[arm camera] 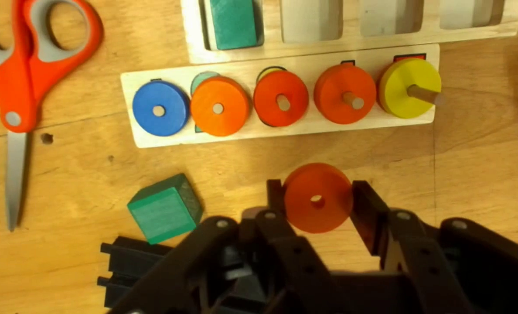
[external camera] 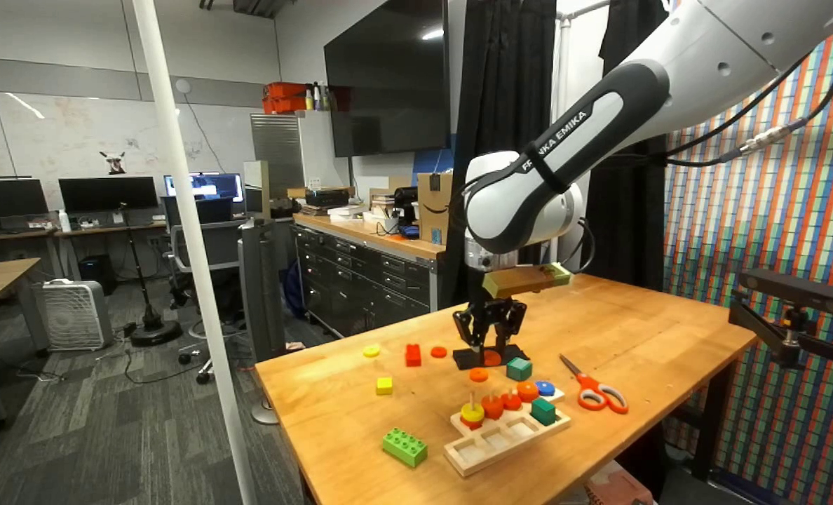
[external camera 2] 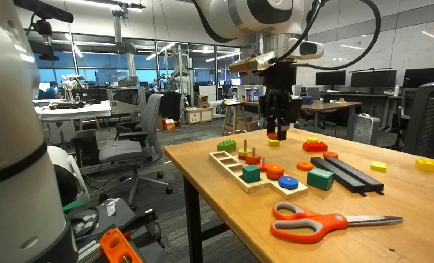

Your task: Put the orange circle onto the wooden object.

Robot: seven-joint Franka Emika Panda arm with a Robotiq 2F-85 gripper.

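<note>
My gripper (external camera: 490,353) is shut on an orange-red circle with a hole in its middle. In the wrist view the circle (arm camera: 318,200) touches both fingers and lies flat to the camera. In an exterior view the held circle (external camera 2: 272,136) is above the tabletop. The pale wooden board (external camera: 472,468) stands to one side of the gripper, apart from it. In the wrist view the board (arm camera: 178,78) lies ahead of the fingers, with a row of blue, orange, red and yellow discs on pegs. Another orange circle (external camera 2: 304,166) lies on the table beside the board.
Orange-handled scissors (arm camera: 45,56) lie past the board's end. A loose green block (arm camera: 165,213) and black track pieces (external camera 2: 348,175) lie near the gripper. A green brick (external camera: 404,447), a red brick (external camera: 413,355) and yellow pieces (external camera: 384,386) are on the table.
</note>
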